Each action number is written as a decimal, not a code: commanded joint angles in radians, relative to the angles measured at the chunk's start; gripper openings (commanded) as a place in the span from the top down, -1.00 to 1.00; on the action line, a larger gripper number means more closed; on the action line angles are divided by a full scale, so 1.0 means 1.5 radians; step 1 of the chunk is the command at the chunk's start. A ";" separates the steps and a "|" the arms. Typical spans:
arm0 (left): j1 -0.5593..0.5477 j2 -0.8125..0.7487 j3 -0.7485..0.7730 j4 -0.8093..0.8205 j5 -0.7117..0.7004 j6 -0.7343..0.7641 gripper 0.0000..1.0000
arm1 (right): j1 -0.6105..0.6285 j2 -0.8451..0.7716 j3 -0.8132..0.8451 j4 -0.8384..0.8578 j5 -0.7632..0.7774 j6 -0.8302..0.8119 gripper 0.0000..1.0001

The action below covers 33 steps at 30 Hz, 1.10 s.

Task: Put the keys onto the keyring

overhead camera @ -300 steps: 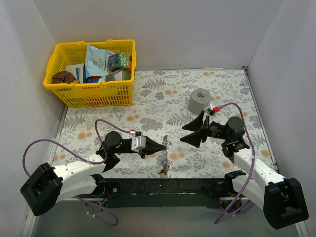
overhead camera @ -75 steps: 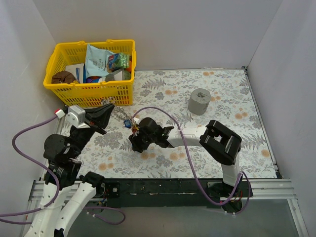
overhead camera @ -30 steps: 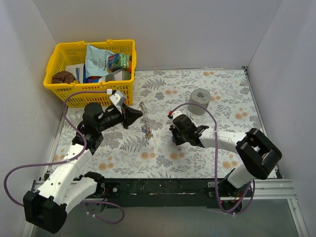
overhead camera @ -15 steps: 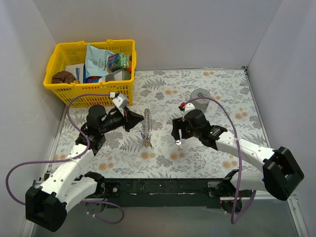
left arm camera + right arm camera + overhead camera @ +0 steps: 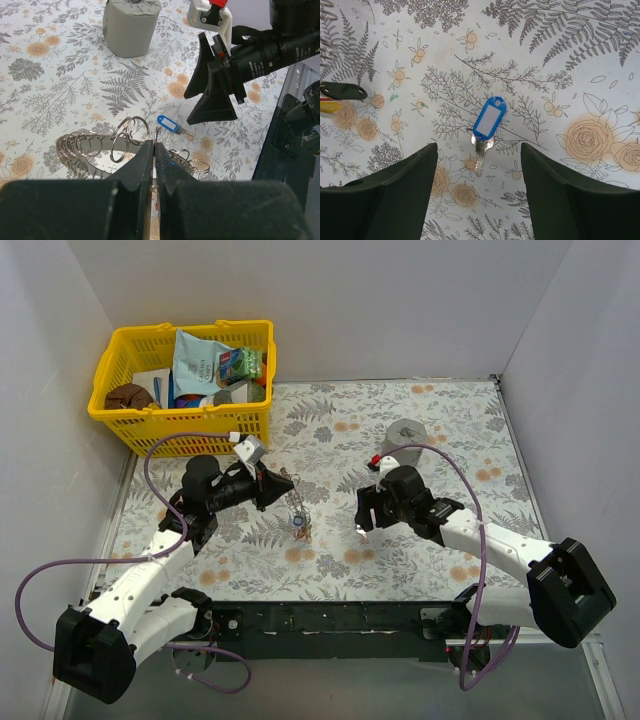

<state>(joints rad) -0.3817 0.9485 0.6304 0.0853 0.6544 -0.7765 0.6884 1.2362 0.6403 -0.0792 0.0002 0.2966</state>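
My left gripper (image 5: 283, 487) is shut on the keyring (image 5: 296, 507), a chain of silvery loops hanging down to the mat. In the left wrist view the jaws (image 5: 155, 150) pinch one thin ring, with the other loops (image 5: 87, 146) spread to the left and right. A blue-headed key (image 5: 489, 119) lies flat on the floral mat, its blade pointing toward the camera. My right gripper (image 5: 477, 150) hovers open just above it, one finger on each side, touching nothing. The same key shows in the left wrist view (image 5: 167, 124). A black-headed key (image 5: 342, 91) and a yellow one (image 5: 327, 107) lie at the left edge.
A grey cylinder (image 5: 404, 443) stands at the back right, also visible in the left wrist view (image 5: 131, 22). A yellow basket (image 5: 182, 435) of groceries sits at the back left. White walls close in the mat on three sides.
My left gripper has shifted left and farther back with the keyring still in it. My right gripper stays open over the blue key and has moved down toward it.
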 commanded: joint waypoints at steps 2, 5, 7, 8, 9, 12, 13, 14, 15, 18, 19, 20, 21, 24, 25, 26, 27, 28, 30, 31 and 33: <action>-0.002 -0.017 -0.015 0.034 0.030 0.022 1.00 | -0.008 0.004 0.001 0.027 -0.049 -0.044 -0.47; -0.002 -0.019 -0.023 0.038 0.037 0.028 1.00 | -0.009 0.015 0.011 0.027 -0.071 -0.061 -0.43; -0.002 -0.019 -0.024 0.039 0.047 0.036 1.00 | -0.008 0.025 0.015 0.028 -0.089 -0.072 -0.41; -0.002 -0.019 -0.027 0.040 0.051 0.039 1.00 | -0.008 0.031 0.017 0.027 -0.090 -0.075 -0.40; -0.003 -0.019 -0.030 0.041 0.052 0.042 1.00 | -0.008 0.042 0.024 0.026 -0.090 -0.078 -0.38; -0.003 -0.018 -0.041 0.053 0.047 0.045 1.00 | -0.008 0.069 0.040 0.020 -0.096 -0.092 -0.28; -0.003 -0.016 -0.044 0.060 0.048 0.043 1.00 | -0.008 0.075 0.045 0.019 -0.100 -0.100 -0.26; -0.003 -0.014 -0.046 0.063 0.049 0.041 1.00 | -0.008 0.080 0.048 0.017 -0.101 -0.105 -0.24; -0.003 -0.012 -0.049 0.068 0.052 0.039 1.00 | -0.008 0.087 0.049 0.017 -0.101 -0.107 -0.20; -0.003 -0.011 -0.052 0.072 0.057 0.037 1.00 | -0.008 0.098 0.053 0.020 -0.096 -0.119 -0.16; -0.002 -0.012 -0.053 0.073 0.057 0.037 1.00 | -0.007 0.102 0.055 0.020 -0.094 -0.125 -0.15; -0.002 -0.012 -0.053 0.073 0.056 0.040 1.00 | -0.007 0.106 0.054 0.023 -0.093 -0.129 -0.15; -0.003 -0.010 -0.052 0.073 0.056 0.042 1.00 | -0.008 0.115 0.056 0.030 -0.095 -0.133 -0.14; -0.003 0.001 -0.047 0.072 0.068 0.035 1.00 | -0.007 0.141 0.066 0.039 -0.112 -0.157 -0.08; -0.003 0.005 -0.045 0.071 0.073 0.033 1.00 | -0.008 0.148 0.069 0.043 -0.121 -0.167 -0.06; -0.002 0.009 -0.043 0.072 0.077 0.030 1.00 | -0.008 0.155 0.072 0.045 -0.123 -0.171 -0.04; -0.003 0.012 -0.043 0.074 0.085 0.023 1.00 | -0.008 0.165 0.072 0.047 -0.128 -0.173 -0.01; -0.003 0.016 -0.043 0.080 0.095 0.020 1.00 | -0.009 0.169 0.071 0.051 -0.137 -0.181 0.00; -0.002 0.015 -0.047 0.086 0.102 0.018 1.00 | -0.009 0.174 0.071 0.069 -0.144 -0.183 0.05; -0.002 0.012 -0.047 0.086 0.101 0.019 1.00 | -0.008 0.176 0.070 0.071 -0.151 -0.186 0.08; -0.003 0.006 -0.046 0.077 0.099 0.024 1.00 | -0.008 0.176 0.067 0.071 -0.155 -0.185 0.19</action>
<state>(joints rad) -0.3817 0.9867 0.5488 0.1585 0.7670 -0.7410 0.6781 1.4967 0.7105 -0.0265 -0.1898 0.0486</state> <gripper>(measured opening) 0.020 0.451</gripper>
